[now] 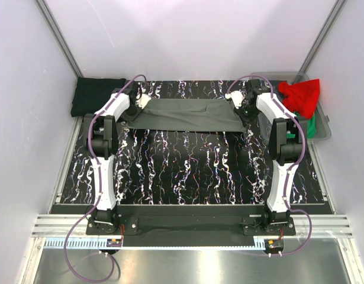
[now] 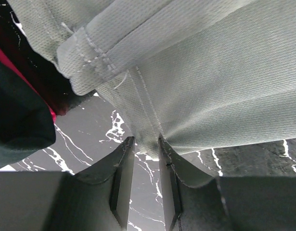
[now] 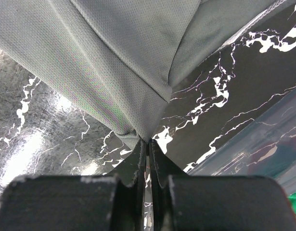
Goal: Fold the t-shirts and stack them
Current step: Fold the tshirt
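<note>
Marbled table; one grey t-shirt gripped by right claw

Near half of table open between left arm and right arm. Grey shirt spans far strip. Black shirt fills far-left corner by wall. Bin holding red shirt blocks far-right, just beside right arm.

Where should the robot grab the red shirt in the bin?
Pinch the red t-shirt at its bunched-up top, coming straight down from above. It lies heaped high in the bin, so the walls would probably block a sideways approach.
</note>
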`<state>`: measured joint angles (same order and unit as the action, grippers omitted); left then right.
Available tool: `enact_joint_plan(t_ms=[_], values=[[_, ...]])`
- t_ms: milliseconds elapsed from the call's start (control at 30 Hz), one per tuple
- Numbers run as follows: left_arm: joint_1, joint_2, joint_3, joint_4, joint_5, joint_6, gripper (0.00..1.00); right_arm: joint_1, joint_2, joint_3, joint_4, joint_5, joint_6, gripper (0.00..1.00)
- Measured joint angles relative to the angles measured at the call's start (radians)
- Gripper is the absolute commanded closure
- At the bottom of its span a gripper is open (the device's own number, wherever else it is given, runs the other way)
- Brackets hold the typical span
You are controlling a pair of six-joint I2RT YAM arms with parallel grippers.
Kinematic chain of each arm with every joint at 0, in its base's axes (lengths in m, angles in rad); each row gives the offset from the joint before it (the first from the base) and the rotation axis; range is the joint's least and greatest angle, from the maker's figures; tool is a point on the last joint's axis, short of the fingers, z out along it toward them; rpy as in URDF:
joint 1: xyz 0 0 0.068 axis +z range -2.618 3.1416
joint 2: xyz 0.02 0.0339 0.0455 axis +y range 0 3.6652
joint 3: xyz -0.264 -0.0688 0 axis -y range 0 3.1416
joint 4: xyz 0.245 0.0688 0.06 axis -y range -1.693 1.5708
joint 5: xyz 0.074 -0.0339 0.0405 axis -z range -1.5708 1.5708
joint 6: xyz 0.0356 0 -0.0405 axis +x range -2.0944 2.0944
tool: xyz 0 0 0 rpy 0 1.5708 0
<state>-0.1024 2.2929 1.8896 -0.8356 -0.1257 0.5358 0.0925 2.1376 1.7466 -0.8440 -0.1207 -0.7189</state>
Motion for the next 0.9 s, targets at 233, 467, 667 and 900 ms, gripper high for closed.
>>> enact_joint_plan(t_ms=[233,467,667,900], values=[[0.002,0.000,0.000,0.000,0.001,0.008,0.66,0.000,-0.013,0.000,-0.007,0.000,-0.011,0.71],[0.002,-0.069,-0.018,0.000,0.032,0.021,0.62,0.000,-0.090,0.000,-0.019,-0.001,-0.010,0.64],[0.002,-0.198,-0.074,0.014,0.045,0.068,0.60,0.000,-0.161,-0.002,-0.023,-0.026,0.002,0.64],[0.002,-0.196,-0.147,0.011,0.053,0.159,0.51,0.000,-0.148,0.015,-0.072,-0.113,0.074,0.64]])
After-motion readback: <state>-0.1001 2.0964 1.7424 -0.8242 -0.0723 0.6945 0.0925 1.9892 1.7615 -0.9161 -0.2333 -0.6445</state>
